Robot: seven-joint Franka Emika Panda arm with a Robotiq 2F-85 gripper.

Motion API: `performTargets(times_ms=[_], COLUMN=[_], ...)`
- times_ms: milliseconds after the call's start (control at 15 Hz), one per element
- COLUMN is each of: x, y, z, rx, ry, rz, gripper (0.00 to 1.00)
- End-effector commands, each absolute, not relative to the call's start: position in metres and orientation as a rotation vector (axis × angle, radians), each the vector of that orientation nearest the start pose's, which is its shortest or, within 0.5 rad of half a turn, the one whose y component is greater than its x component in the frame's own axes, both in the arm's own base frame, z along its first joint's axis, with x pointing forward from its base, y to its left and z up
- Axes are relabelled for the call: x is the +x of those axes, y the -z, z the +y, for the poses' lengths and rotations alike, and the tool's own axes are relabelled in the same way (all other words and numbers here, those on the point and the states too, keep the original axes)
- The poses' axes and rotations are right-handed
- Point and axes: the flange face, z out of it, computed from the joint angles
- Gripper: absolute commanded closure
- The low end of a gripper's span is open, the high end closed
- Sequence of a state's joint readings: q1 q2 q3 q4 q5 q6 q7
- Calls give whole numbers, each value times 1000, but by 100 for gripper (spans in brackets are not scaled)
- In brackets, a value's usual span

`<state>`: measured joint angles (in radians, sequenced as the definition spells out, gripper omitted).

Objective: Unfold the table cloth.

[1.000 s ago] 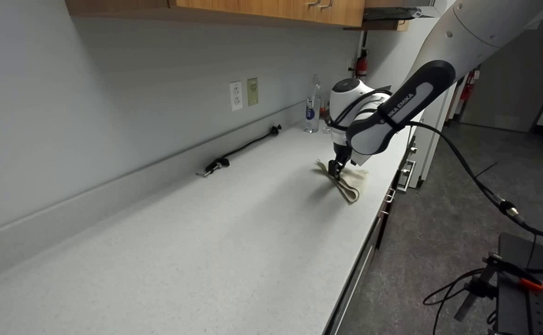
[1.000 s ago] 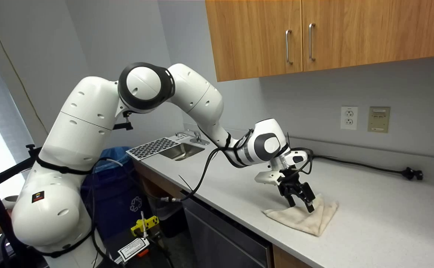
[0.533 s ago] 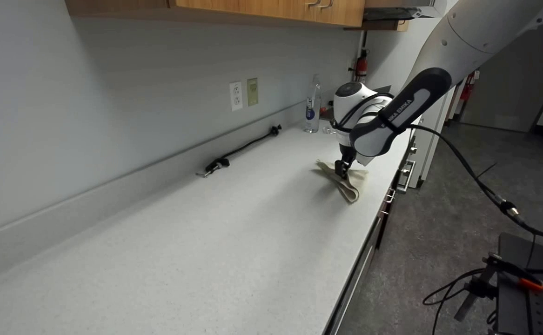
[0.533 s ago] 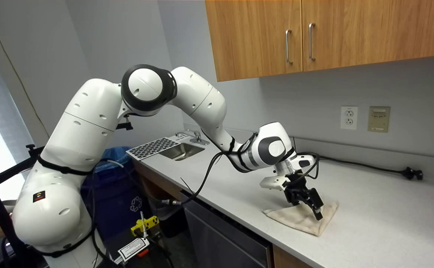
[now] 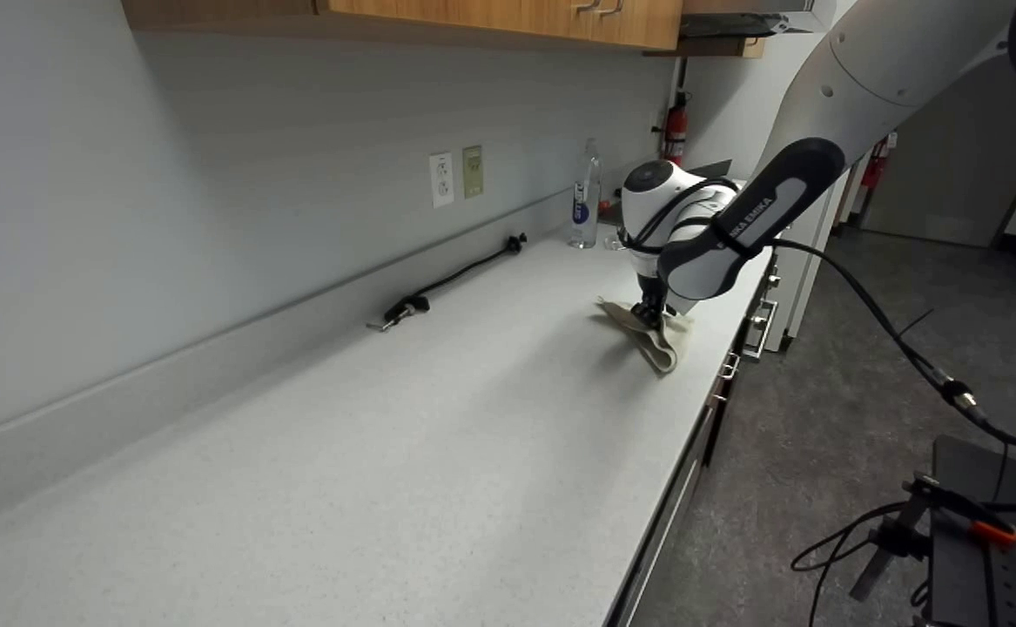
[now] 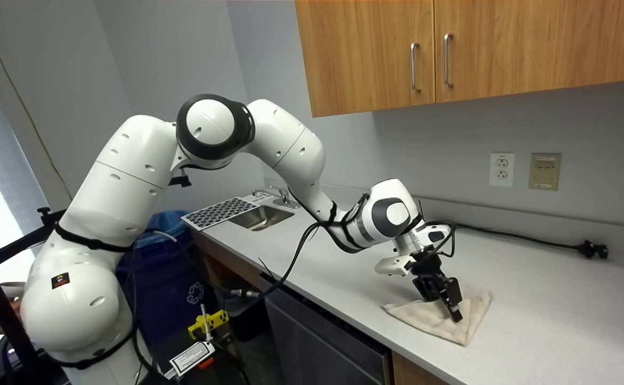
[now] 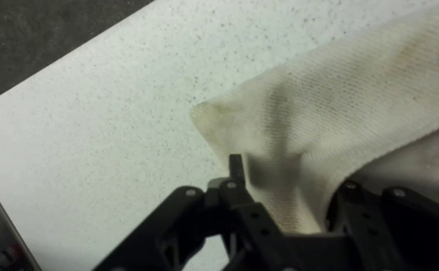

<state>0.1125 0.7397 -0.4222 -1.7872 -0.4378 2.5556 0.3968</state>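
The cream table cloth point(image 5: 666, 350) lies folded and wrinkled on the counter, its layers parting along one edge. Both exterior views show my gripper point(image 6: 451, 311) pointing down at the middle of the cloth point(image 6: 424, 317), its fingers touching or very near it. From the wrist, a corner of the cloth point(image 7: 358, 86) points left, ahead of the gripper point(image 7: 270, 163). One finger point(image 7: 236, 165) sits on top of the fabric; the other fingertip is hidden beneath the raised upper layer. Fabric dips into the gap between the fingers, which still stand apart.
A bottle point(image 5: 586, 200) stands at the back wall beyond the cloth. A black cable point(image 5: 464, 272) with clamp ends lies along the backsplash. The counter's front edge runs close to the cloth. A sink point(image 6: 261, 216) is set in the counter behind the arm.
My gripper has moved slightly across the cloth and come down. Its fingers have drawn nearer each other. The cloth has shifted a little along the counter in the last half second.
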Motion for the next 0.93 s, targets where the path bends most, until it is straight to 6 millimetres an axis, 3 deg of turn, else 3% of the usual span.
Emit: performTargets(times_ms=[0, 133, 467, 867], x=[643, 642, 640, 631], y=[-179, -183, -201, -244], z=[-171, -168, -143, -60], rx=[2523, 2502, 2450, 2337], ry=[-97, -101, -94, -129], rz=[-298, -300, -213, 98], gripper=[85, 99, 99, 99])
